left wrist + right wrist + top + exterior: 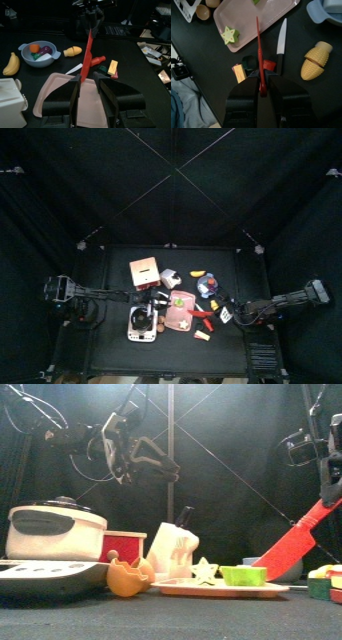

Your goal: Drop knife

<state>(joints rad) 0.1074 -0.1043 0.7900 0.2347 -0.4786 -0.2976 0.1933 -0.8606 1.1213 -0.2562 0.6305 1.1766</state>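
Red knife [259, 55] pinched by its handle in the right claw [260, 90], held above the worktop [234, 343] near its right edge, blade slanting down toward the pink tray [57, 92]. Left claw [87, 92] hangs spread.

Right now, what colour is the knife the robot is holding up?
Red. The knife shows best in the front view, hanging slanted from the right hand.
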